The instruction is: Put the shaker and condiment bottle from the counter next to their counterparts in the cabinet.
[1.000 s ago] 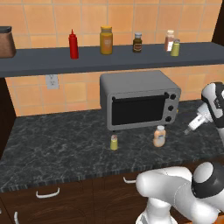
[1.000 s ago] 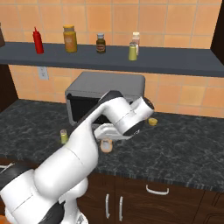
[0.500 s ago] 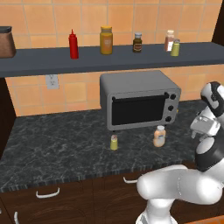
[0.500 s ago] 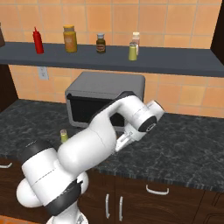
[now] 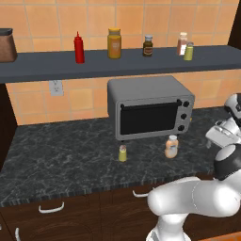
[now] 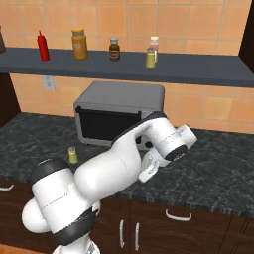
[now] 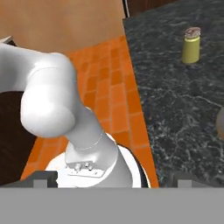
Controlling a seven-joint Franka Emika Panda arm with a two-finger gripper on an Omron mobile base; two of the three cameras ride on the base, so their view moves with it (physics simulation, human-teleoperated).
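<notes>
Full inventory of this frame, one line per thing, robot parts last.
shaker: 1, yellow-green with a grey cap, on the counter left of the bottle.
condiment bottle: 1, peach-orange with a pale cap, on the counter in front of the oven.
counter: 1, dark marbled stone over brown drawers.
toaster oven: 1, grey, at the back of the counter.
shelf: 1, dark grey, along the orange-tiled wall.
red squeeze bottle: 1, on the shelf.
mustard jar: 1, yellow, on the shelf.
dark jar: 1, on the shelf.
shelf shakers: 2, pinkish and yellow-green, side by side.
brown canister: 1, shelf's left end.
tool: 1, open, holding nothing.
</notes>
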